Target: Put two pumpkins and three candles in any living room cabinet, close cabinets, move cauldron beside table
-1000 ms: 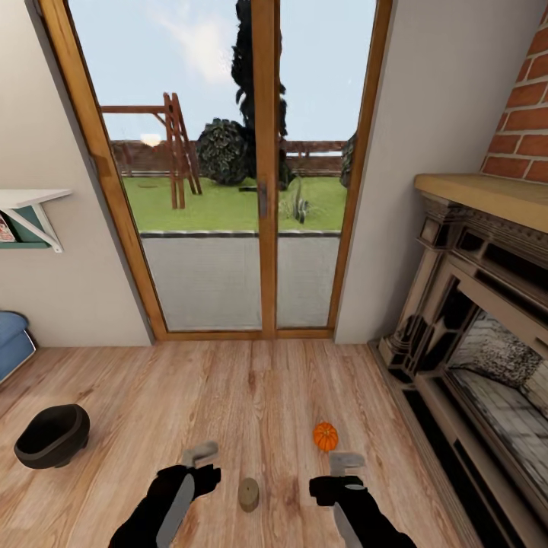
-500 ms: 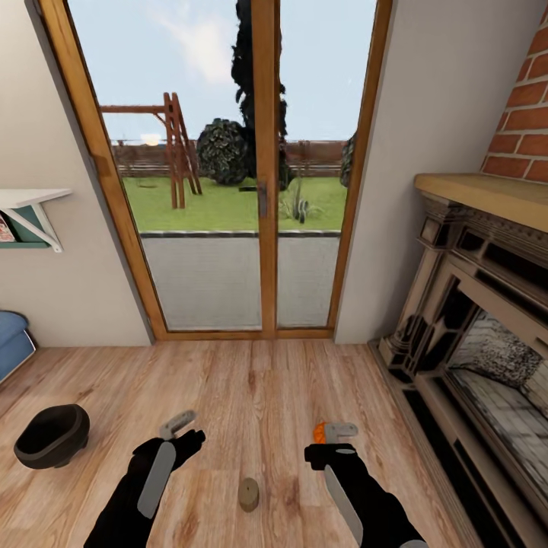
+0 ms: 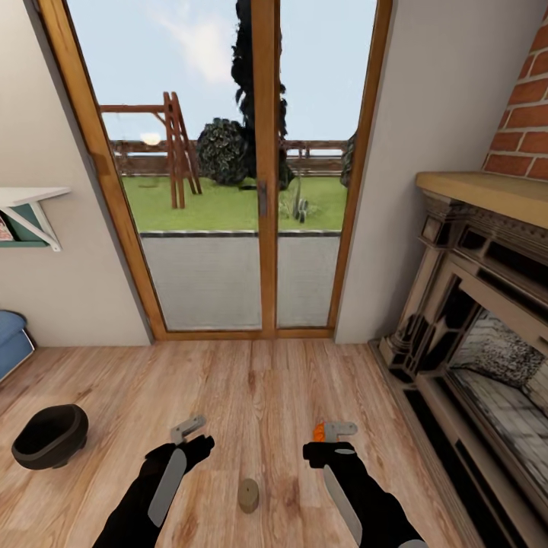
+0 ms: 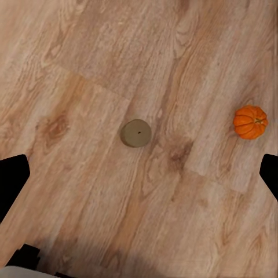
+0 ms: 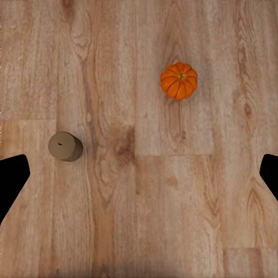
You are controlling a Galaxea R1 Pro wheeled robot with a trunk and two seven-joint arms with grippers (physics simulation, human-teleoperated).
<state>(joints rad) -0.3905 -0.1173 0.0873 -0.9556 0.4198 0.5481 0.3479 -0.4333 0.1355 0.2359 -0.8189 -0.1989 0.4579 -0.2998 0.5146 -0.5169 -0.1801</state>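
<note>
Light wood-plank floor (image 4: 87,69) seen from above, stubby grey-brown candle (image 4: 136,132) standing upright roughly midway between the dark fingertips (image 4: 13,179), orange ribbed pumpkin (image 4: 250,121) well apart from it, near the other fingertip, both clear of the tool

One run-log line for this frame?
phase: reaching | right gripper open above pumpkin | left gripper open | candle, cauldron on floor

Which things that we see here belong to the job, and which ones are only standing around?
Belong to the job:
- pumpkin on the floor
- candle on the floor
- cauldron on the floor

Only standing around:
- fireplace
- glass doors
- wall shelf
- blue sofa edge
</note>
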